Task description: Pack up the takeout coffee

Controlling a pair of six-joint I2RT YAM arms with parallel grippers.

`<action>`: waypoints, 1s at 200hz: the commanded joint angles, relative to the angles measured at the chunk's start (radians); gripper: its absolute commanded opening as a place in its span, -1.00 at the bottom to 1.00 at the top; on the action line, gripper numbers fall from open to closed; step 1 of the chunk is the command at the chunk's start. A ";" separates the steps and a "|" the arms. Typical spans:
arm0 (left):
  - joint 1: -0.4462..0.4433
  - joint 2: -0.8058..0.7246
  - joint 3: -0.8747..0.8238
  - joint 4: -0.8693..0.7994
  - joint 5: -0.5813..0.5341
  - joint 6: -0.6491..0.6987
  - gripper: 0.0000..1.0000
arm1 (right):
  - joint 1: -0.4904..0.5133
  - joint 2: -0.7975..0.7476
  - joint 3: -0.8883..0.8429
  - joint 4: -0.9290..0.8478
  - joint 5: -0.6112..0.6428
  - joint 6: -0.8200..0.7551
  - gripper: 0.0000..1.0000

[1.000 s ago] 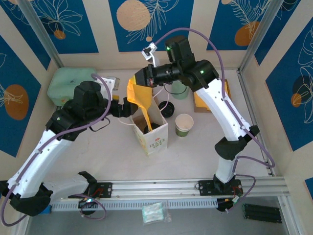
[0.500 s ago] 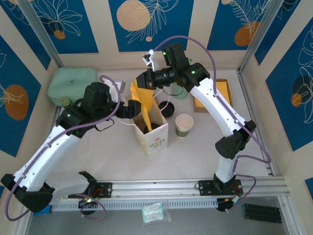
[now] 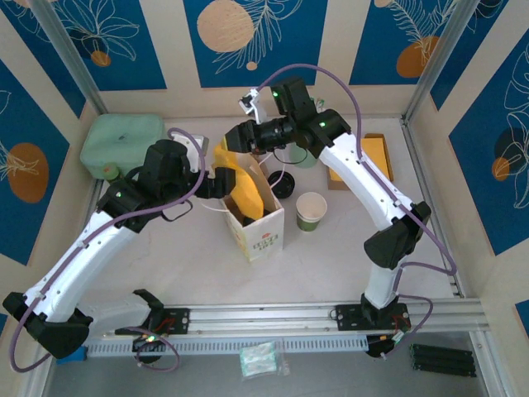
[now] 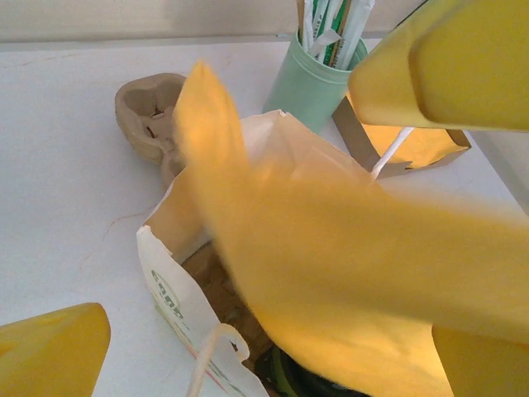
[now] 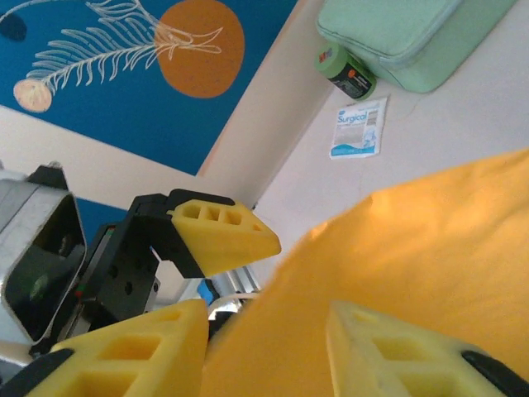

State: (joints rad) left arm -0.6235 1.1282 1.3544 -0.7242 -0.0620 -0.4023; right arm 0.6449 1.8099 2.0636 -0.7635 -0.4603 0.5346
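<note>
"Surgical" packet (image 5: 357, 128), takeout coffee (image 4: 310, 387) beside printed bag (image 3: 263, 237)

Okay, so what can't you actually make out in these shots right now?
Contents of the paper bag: top view, the yellow sheet covers its mouth; left wrist view, a dark sliver beneath the blurred sheet.
Whether the right gripper grips the sheet: right wrist view, sheet fills the gap between its fingers.
Sachets in the mint-green cup: left wrist view, cut by the top edge.
</note>
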 commanded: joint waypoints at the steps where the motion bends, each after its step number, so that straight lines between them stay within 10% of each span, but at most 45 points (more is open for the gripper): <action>1: 0.004 -0.010 0.030 -0.003 -0.028 0.002 0.99 | 0.002 -0.072 -0.010 0.007 0.003 -0.007 -0.05; 58: 0.005 -0.021 0.065 -0.015 -0.043 0.002 0.99 | 0.001 -0.127 -0.007 -0.003 0.025 -0.007 0.21; 116: 0.029 -0.050 0.119 -0.040 -0.219 0.057 0.99 | -0.033 -0.284 -0.036 -0.084 0.184 -0.065 1.00; 200: 0.356 -0.182 -0.186 0.222 -0.319 0.226 0.99 | -0.426 -0.642 -0.637 0.014 0.601 -0.011 0.98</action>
State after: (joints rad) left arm -0.3531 0.9844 1.2968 -0.6231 -0.3347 -0.2520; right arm 0.3164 1.2175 1.6089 -0.8024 -0.0563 0.4866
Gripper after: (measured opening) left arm 0.994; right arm 0.990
